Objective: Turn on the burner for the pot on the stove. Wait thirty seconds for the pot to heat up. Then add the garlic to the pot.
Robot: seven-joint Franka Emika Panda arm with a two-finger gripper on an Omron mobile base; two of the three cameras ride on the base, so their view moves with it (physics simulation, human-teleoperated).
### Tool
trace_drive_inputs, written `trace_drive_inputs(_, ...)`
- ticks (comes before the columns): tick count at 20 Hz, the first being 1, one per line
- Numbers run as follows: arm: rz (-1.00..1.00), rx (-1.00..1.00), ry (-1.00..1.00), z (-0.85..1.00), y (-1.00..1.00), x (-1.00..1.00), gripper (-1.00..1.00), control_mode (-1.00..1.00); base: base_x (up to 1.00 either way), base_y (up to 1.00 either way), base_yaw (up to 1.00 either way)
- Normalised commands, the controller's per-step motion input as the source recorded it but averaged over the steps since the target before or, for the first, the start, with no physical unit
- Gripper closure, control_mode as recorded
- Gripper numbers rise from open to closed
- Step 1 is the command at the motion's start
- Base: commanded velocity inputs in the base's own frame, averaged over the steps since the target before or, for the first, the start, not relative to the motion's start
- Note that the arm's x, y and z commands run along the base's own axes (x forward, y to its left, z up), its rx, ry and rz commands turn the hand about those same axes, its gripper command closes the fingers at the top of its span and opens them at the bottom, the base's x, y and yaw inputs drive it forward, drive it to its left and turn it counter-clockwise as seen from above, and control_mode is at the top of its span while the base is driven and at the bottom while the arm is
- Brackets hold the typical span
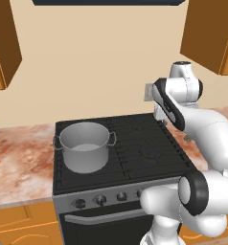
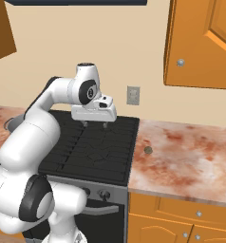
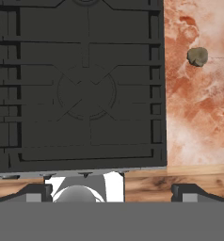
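Note:
The grey metal pot [image 1: 85, 146] stands on the front left burner of the stove [image 1: 135, 143], with nothing visible inside. My gripper [image 2: 95, 124] hovers open and empty above the right half of the black cooktop [image 2: 86, 152], pointing down. In the hand view its fingertips [image 3: 36, 192] stand wide apart over a right burner [image 3: 85, 92]. The garlic [image 2: 148, 150], a small grey-tan bulb, lies on the marbled counter just right of the stove, and also appears as the garlic [image 3: 197, 56] up and to the right of the gripper. A row of dark knobs [image 1: 100, 199] lines the stove's front panel.
Marbled counters [image 2: 191, 161] flank the stove on both sides. A grey outlet plate [image 2: 133, 95] sits on the wall behind. Orange wall cabinets [image 2: 200, 42] hang above, and the oven bar handle [image 1: 96, 216] runs below the knobs.

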Motion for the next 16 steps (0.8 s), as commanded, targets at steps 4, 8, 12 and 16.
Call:
trace_drive_inputs(4,0.0,0.0,0.0,0.0,0.0,0.0,-1.0,-1.0,0.0,0.0,0.0)
trace_drive_inputs(8,0.0,0.0,0.0,0.0,0.0,0.0,-1.0,-1.0,0.0,0.0,0.0)
trace_drive_inputs(12,0.0,0.0,0.0,0.0,0.0,0.0,-1.0,-1.0,0.0,0.0,0.0)
trace_drive_inputs(16,0.0,0.0,0.0,0.0,0.0,0.0,-1.0,-1.0,0.0,0.0,0.0)
